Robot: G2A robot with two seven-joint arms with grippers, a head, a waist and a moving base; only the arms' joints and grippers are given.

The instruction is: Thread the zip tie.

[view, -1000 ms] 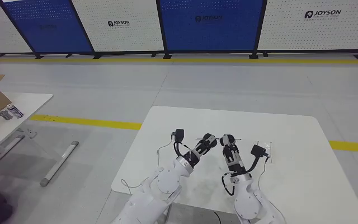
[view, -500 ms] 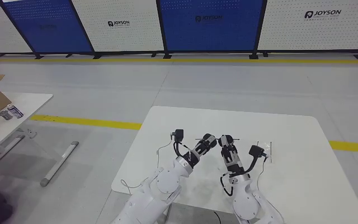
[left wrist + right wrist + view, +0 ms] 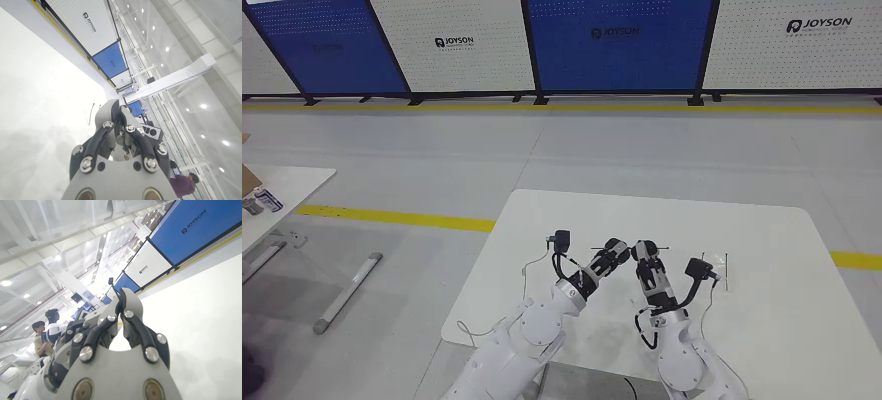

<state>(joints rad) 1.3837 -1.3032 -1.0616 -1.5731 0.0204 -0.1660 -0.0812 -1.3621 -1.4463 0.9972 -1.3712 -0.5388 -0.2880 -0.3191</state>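
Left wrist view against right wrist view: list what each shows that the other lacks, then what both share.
Left wrist view, not the right: two spare zip ties lying flat on the white table beyond the left gripper.

Right wrist view, not the left: the head of the zip tie that the right gripper is shut on, sticking out past the fingertips.

Both: the two grippers, the white table, and the blue and white partition panels in the room behind.
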